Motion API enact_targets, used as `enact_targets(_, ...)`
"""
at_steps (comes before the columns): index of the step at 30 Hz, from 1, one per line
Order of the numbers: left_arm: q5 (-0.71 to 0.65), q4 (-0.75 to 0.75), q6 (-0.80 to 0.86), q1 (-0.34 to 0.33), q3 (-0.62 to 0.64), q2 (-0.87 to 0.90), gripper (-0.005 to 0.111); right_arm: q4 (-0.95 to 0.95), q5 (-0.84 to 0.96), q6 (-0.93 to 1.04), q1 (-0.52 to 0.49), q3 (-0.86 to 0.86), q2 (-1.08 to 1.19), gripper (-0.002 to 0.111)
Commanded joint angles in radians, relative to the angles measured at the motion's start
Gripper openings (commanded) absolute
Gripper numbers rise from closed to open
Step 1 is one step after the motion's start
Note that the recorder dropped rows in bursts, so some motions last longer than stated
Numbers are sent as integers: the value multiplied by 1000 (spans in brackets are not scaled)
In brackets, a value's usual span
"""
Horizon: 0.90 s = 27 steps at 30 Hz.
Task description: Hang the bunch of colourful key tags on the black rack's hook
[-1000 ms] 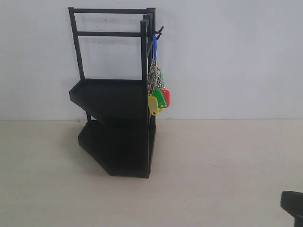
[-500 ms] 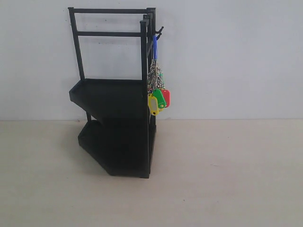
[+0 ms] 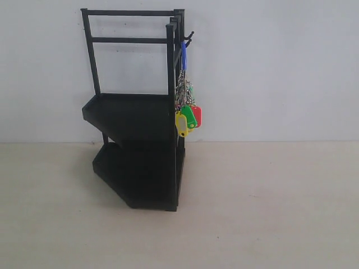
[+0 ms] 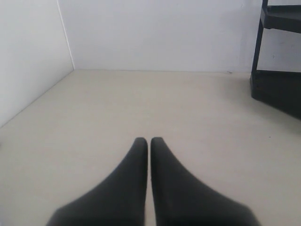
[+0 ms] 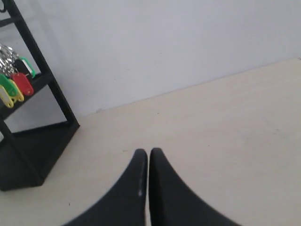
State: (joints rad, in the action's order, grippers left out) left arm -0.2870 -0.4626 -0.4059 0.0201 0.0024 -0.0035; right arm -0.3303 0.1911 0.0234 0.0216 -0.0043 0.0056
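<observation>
The colourful key tag bunch (image 3: pixel 188 115) hangs by its blue loop (image 3: pixel 183 55) from a small hook (image 3: pixel 189 37) at the upper right corner of the black rack (image 3: pixel 134 112). Yellow, green and red tags dangle beside the rack's right post. The right wrist view shows the same tags (image 5: pixel 13 87) against the rack's frame (image 5: pixel 37 122). My right gripper (image 5: pixel 148 151) is shut with nothing in it, held above the table and well away from the rack. My left gripper (image 4: pixel 149 140) is shut and empty too, with the rack's base (image 4: pixel 277 89) off to one side. Neither gripper shows in the exterior view.
A beige table (image 3: pixel 269 213) runs up to a white back wall (image 3: pixel 269 73). A white side wall (image 4: pixel 28 56) borders the table in the left wrist view.
One second ago a black part of the right arm showed at the exterior view's lower right corner; it has since left that view. The tags hang unchanged.
</observation>
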Motion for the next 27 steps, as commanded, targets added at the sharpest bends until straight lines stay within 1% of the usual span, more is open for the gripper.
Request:
enact_targets(1, 3, 0, -6, 1, -2, 4, 4, 12, 61, 65, -3, 4, -6, 1)
enact_targets(5, 3, 0, -6, 1, -2, 4, 4, -23, 91, 53, -3, 4, -6, 1)
enact_targets(10, 3, 0, -6, 1, -2, 4, 4, -110, 71, 53, -3, 4, -6, 1)
enact_targets(12, 3, 0, -6, 1, -2, 4, 4, -109, 61, 44, -3, 4, -6, 1)
enact_targets(14, 3, 0, -6, 1, -2, 4, 4, -51, 63, 32, -3, 4, -6, 1)
enact_targets(16, 3, 0, -6, 1, -2, 4, 4, 48, 79, 16, -3, 4, -6, 1)
enact_targets(19, 3, 0, -6, 1, -2, 4, 4, 241, 117, -62, -3, 4, -6, 1)
enact_targets(20, 3, 0, -6, 1, -2, 4, 4, 278, 141, -85, -3, 4, -6, 1)
enact_targets(27, 3, 0, -6, 1, -2, 4, 4, 292, 147, -131, -3, 4, -6, 1)
